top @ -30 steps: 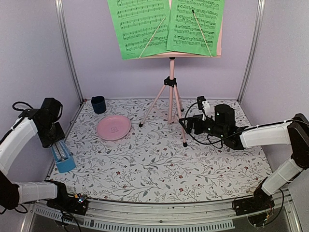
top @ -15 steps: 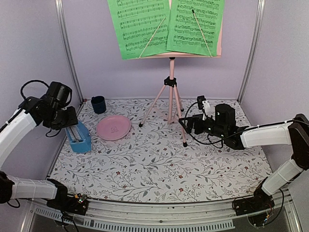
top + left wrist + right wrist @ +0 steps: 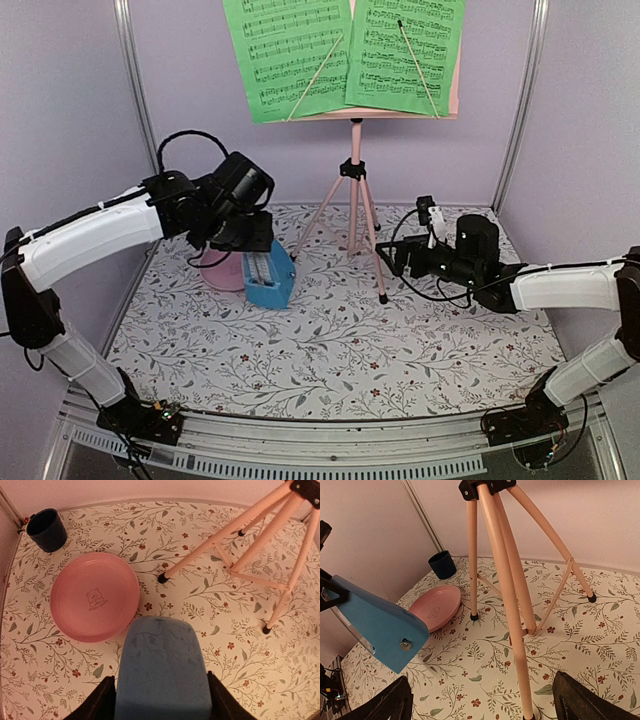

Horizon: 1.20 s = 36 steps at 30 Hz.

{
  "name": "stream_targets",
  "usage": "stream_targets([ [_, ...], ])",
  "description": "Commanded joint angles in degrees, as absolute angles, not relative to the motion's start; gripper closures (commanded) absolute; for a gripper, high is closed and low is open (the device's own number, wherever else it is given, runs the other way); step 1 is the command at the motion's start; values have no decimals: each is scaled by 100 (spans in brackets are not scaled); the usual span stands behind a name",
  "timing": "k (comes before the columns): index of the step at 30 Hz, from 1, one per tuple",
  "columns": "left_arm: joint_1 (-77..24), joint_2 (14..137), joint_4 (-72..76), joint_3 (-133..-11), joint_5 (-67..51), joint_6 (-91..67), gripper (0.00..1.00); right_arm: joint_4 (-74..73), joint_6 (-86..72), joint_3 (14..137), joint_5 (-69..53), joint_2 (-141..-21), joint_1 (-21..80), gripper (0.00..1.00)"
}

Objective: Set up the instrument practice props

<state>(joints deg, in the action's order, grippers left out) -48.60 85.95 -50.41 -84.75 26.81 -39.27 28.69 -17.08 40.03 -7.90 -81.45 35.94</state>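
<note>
**Two pages up, metronome in the left jaws**

Two green pages (image 3: 290, 55) (image 3: 405, 50) sit side by side on the desk of the pink stand (image 3: 353, 190), which is upright on its three legs at the back middle of the floral surface (image 3: 330, 350).

The left arm (image 3: 100, 235) reaches in from the left. Its jaws are partly open and clamped on the sides of the blue metronome (image 3: 268, 280), a dark finger (image 3: 100, 702) pressed to each flank in the wrist view. The metronome hangs tilted and looks to be lifted off the surface, just right of the pink disc (image 3: 95, 596) and left of the stand's legs. In the left wrist view its top overlaps the disc's near edge. A dark blue cup (image 3: 46, 529) stands in the far left corner, apart from the disc.

The right jaws are spread fully wide and hold nothing. They point toward the stand from the right, well above the surface. In the right wrist view the stand's front leg (image 3: 507, 605) runs down between the two fingers (image 3: 582, 700) without touching either.
</note>
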Motion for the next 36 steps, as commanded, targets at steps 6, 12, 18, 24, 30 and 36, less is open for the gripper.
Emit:
stream_targets([
  [6,-5446,9844,-4056,-9044,2746,-4422,82,2641,-1945,3681,-1053,-7760,3577,1],
  [12,-5564,10325,-4044,-9216,2715,-4916,77,2644,-2041,3624,-1263,-7820,3591,1],
  [18,-5577,10439,-3997,-9324,2502,-5012,42,2660,-2075,3616,-1310,-7829,3620,1],
  [24,-5567,9994,-3814,-9060,2474,-4517,1,2658,-2051,3608,-1336,-7826,3636,1],
  [30,-5228,8739,-2943,-7785,2144,-3851,1,2620,-2046,3623,-1337,-7798,3656,1],
  [36,-3969,7110,-1187,-5467,973,-3753,1,2467,-2029,3715,-1338,-7774,3674,1],
])
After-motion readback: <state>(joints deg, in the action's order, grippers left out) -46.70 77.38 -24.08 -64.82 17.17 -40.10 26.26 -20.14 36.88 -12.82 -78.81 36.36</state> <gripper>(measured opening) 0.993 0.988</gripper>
